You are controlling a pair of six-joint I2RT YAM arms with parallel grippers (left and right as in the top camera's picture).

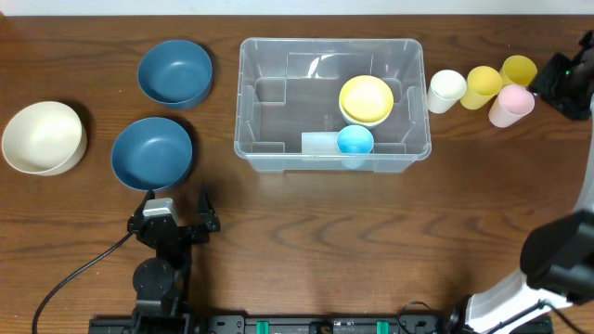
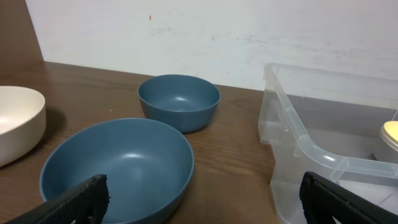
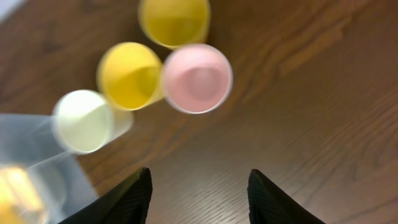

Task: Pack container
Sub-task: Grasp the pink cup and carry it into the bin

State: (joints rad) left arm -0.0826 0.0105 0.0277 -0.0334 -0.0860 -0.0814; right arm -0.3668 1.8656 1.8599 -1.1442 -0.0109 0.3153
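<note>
The clear container (image 1: 243, 104) stands at the table's middle back. It holds a yellow bowl (image 1: 366, 99) and a light blue cup (image 1: 355, 141). My left gripper (image 1: 174, 209) is open and empty, just in front of the nearer blue bowl (image 1: 151, 152). In the left wrist view, its fingers (image 2: 199, 202) frame that bowl (image 2: 118, 165) and the container's corner (image 2: 311, 149). My right gripper (image 1: 562, 83) is open and empty, hovering to the right of the cups. In the right wrist view (image 3: 199, 199) it looks down on the pink cup (image 3: 196, 78).
A second blue bowl (image 1: 174, 71) and a cream bowl (image 1: 44, 137) sit left of the container. To the container's right stand a white cup (image 1: 446, 90), two yellow cups (image 1: 483, 85) (image 1: 519, 70) and a pink cup (image 1: 511, 104).
</note>
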